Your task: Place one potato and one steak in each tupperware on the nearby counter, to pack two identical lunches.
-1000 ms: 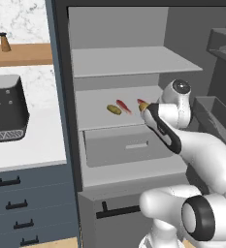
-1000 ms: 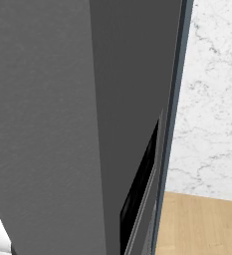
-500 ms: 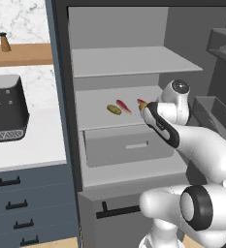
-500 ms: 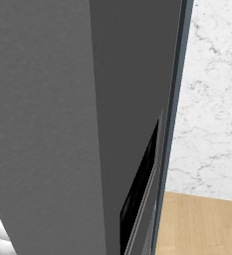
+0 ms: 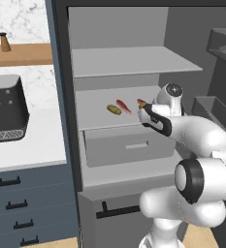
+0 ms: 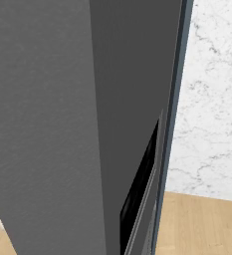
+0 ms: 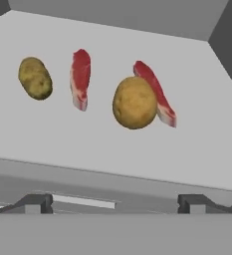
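- The counter (image 5: 34, 145) lies at the far left of the left base view, white over dark drawers, with a black appliance (image 5: 5, 109) standing on it; I see no tupperware on the stretch that shows, so where the trays sit I cannot tell.
- On the middle fridge shelf (image 7: 62, 144) the hand view gives four items in a row; leftmost is the far potato (image 7: 35, 78), lying alone and well apart from the rest; just to its right is the left steak (image 7: 80, 77), a red strip standing clear of both potatoes.
- Next comes the near potato (image 7: 134, 102), nearly centred in the hand view; it overlaps the right steak (image 7: 155, 92) behind it, and whether they touch I cannot tell.
- The gripper (image 7: 115, 201) hovers at the shelf's front edge, fingers spread as wide as they go and holding nothing; in the left base view the hand (image 5: 151, 116) sits at the right end of that shelf.
- Judged from this, the step is the first pick, with nothing yet packed; the near potato looks the likely target.
- The next move calls for pushing forward and lowering so the fingers straddle that potato alone; the risk is nudging or pinching the steak behind it.
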